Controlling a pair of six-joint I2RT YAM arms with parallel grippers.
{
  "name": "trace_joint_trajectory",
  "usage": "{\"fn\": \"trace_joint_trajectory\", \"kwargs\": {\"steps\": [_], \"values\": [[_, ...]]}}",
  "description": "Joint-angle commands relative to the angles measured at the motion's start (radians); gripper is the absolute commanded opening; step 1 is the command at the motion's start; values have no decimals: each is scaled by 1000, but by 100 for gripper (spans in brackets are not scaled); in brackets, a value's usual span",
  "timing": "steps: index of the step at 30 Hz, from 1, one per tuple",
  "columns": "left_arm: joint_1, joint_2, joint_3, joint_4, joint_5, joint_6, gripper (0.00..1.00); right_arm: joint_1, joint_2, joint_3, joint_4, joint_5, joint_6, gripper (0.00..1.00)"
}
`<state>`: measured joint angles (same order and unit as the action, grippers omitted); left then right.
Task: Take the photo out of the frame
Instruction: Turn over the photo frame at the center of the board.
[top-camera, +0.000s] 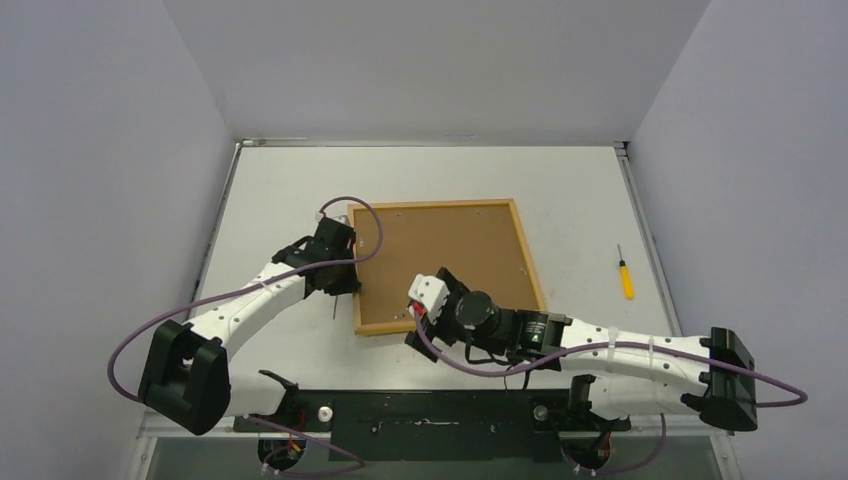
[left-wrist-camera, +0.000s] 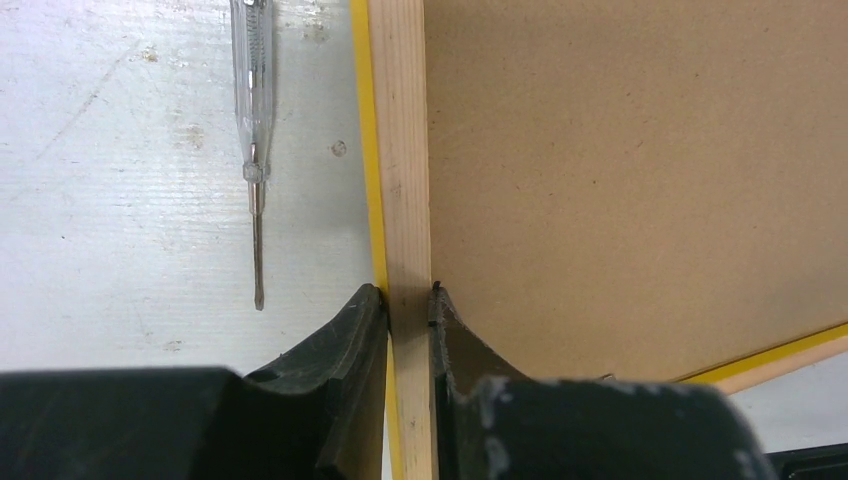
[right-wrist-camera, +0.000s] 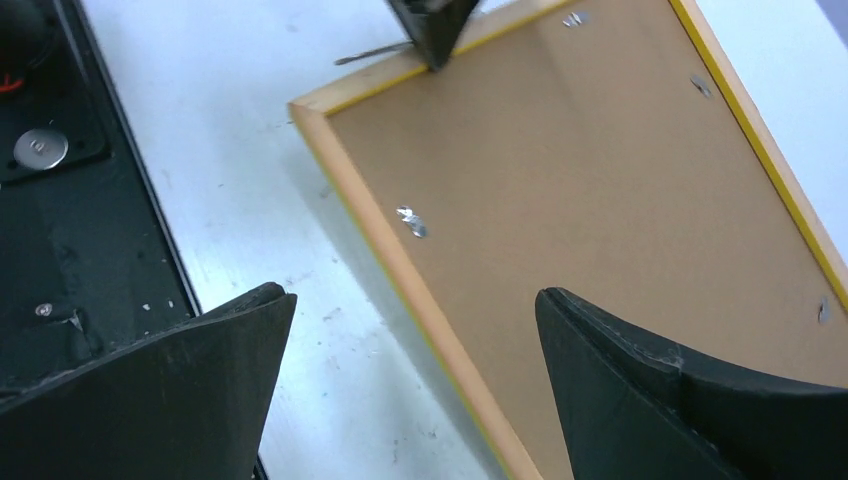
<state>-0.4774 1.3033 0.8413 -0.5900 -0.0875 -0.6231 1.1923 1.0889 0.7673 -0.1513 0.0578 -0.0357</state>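
1. Left gripper (left-wrist-camera: 408, 305): clamped on the frame (top-camera: 440, 250). One finger presses the outer face of the wood rim (left-wrist-camera: 405, 150) on the left side, the other the inner face against the backing.
2. Right gripper (right-wrist-camera: 412, 295): jaws spread wide, holding nothing. It hovers above the frame's near edge, close to the near-left corner.
3. Frame: lies face down on the table (top-camera: 300, 190), brown backing (right-wrist-camera: 600, 200) upward and the yellow front border showing only as a thin line along the rim.
4. Backing: seated in the frame. Small metal tabs (right-wrist-camera: 410, 222) sit along its edges; whether they are bent clear is too small to tell.
5. Photo: not visible, presumably under the backing.
6. Tools: a clear-handled screwdriver (left-wrist-camera: 250, 120) lies just left of the frame; a yellow-handled screwdriver (top-camera: 624, 275) lies well to the right.
7. Progress, as judged: early stage. The frame is turned over and held steady. Left to do: free the tabs, lift the backing, take out the photo.
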Motion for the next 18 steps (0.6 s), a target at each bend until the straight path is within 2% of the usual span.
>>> {"fn": "trace_joint_trajectory", "kwargs": {"steps": [1,4,8,18], "values": [[19,-51,76,31,76,15,0,174,88,-19,135,231,-136,96],[27,-55,69,39,87,14,0,297,224,-1,144,396,-219,96],[33,-56,54,53,114,15,0,380,398,54,123,568,-280,96],[40,-52,33,74,138,14,0,403,716,157,215,817,-378,93]]}}
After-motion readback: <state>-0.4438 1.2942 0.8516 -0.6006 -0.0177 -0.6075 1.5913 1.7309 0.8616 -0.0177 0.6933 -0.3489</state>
